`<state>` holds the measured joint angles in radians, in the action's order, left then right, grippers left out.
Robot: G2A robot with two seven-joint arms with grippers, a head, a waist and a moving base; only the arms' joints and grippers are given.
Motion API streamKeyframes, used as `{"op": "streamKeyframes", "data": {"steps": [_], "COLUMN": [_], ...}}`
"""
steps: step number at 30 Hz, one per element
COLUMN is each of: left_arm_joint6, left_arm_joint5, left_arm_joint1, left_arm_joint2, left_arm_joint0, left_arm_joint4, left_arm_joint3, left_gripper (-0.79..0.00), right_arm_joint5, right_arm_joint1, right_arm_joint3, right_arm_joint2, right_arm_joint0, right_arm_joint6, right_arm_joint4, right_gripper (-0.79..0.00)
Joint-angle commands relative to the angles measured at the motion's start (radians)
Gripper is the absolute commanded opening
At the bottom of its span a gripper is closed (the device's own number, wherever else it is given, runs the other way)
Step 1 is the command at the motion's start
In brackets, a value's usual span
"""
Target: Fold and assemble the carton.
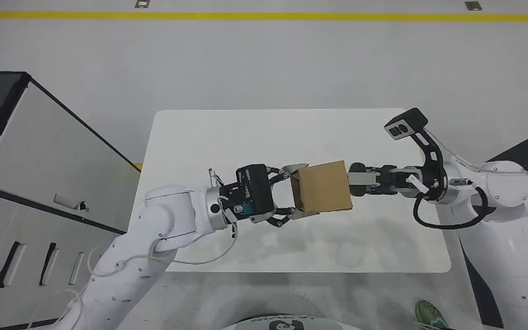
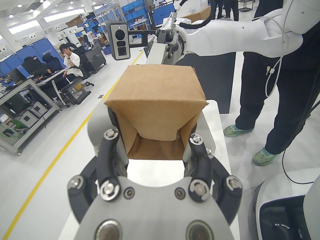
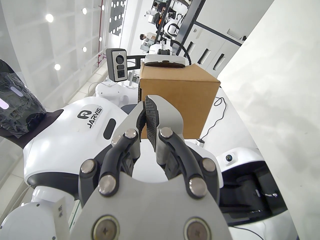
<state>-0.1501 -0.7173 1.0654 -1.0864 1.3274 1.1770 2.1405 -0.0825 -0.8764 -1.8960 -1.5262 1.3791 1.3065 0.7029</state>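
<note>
Top view is showing the brown cardboard carton hanging over the middle of the white rounded table, with one end not yet closed. The left gripper is clamping that open end from outside. The right gripper, fingers pressed together, is sitting right against the closed end. My worry: a hard push could be crushing the thin walls or sliding the carton out of the grip and onto the table. A yellow floor line is running beyond the table's far edge, and a grey cabinet is standing off the table's side nearest the left arm.

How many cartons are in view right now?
1. The carton is held at its open end by the left gripper, with the shut right gripper at its closed far side. None seem hidden.
</note>
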Motion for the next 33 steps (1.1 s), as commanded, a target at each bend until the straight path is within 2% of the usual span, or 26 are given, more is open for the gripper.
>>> {"op": "streamKeyframes", "data": {"steps": [1, 19, 33], "left_arm_joint6": [0.002, 0.012, 0.004], "left_arm_joint5": [0.001, 0.004, 0.003], "left_arm_joint1": [0.0, -0.002, 0.001], "left_arm_joint2": [0.001, -0.014, 0.005], "left_arm_joint0": [0.0, 0.012, 0.001], "left_arm_joint4": [0.0, -0.004, -0.005], "left_arm_joint3": [0.0, 0.007, 0.003], "left_gripper": [-0.785, -0.785, -0.785], "right_arm_joint5": [0.0, 0.008, 0.011], "right_arm_joint1": [0.0, 0.003, 0.001], "right_arm_joint3": [-0.002, -0.003, -0.011], "right_arm_joint2": [0.001, -0.021, 0.003], "right_arm_joint0": [0.0, 0.02, 0.005], "right_arm_joint6": [0.0, 0.004, 0.009], "right_arm_joint4": [-0.003, -0.009, -0.011], "right_gripper": [-0.785, -0.785, -0.785]}}
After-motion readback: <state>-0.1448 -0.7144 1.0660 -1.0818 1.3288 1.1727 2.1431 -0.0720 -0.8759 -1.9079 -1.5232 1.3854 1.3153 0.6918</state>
